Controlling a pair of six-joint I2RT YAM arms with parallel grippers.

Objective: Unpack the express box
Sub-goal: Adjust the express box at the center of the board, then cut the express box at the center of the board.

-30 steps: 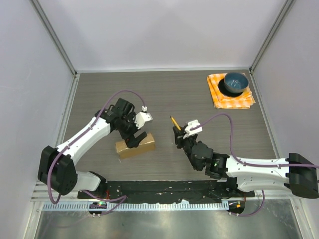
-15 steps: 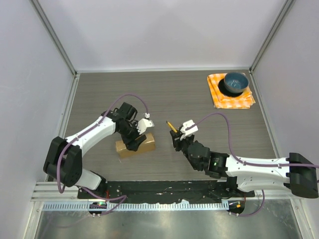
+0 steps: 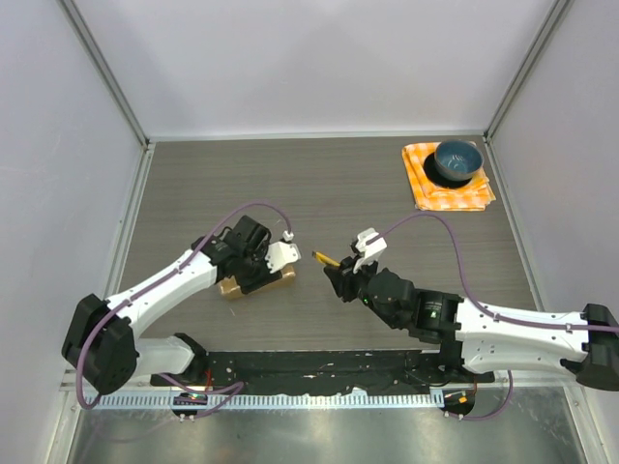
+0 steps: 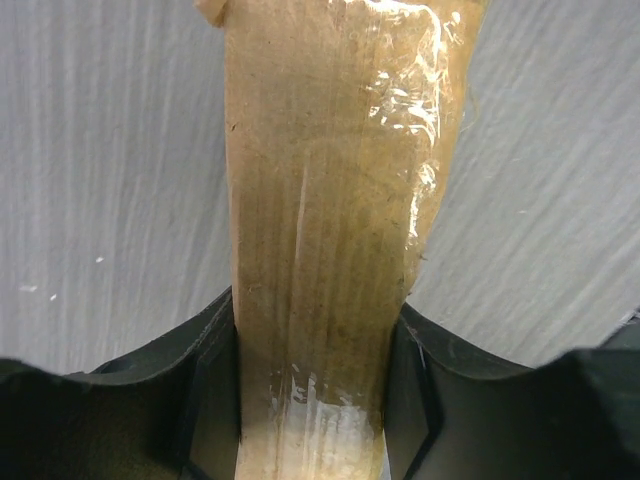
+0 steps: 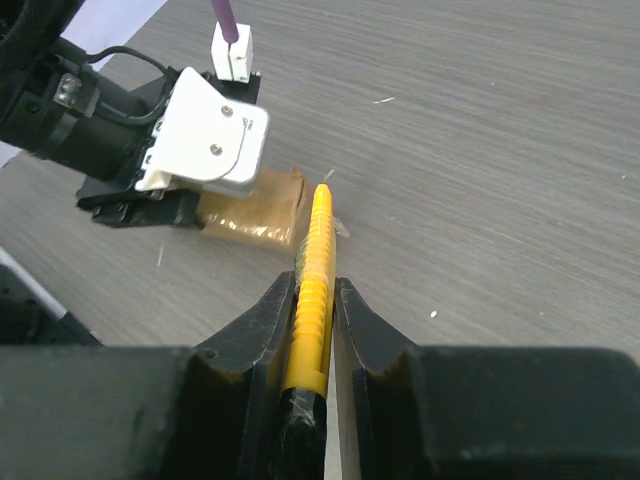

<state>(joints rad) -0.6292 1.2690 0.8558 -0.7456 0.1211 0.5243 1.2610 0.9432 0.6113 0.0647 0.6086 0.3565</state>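
The grey wood-grain table (image 3: 368, 184) carries the express box (image 3: 232, 287), seemingly resting flat, and an orange checked cloth (image 3: 445, 197).

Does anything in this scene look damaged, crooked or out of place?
Nothing is spilled or broken. The small brown cardboard box lies askew to the edges of the table, clamped between the jaws of the left gripper, and its clear tape looks wrinkled. The blue bowl sits tidily on the orange checked cloth.

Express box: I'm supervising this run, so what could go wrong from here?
The left gripper pinches the express box at one spot, so a push from the yellow tool might twist or slide it.
The right gripper holds that tool thinly, its tip close to the left arm's white housing; it could slip or strike the housing.
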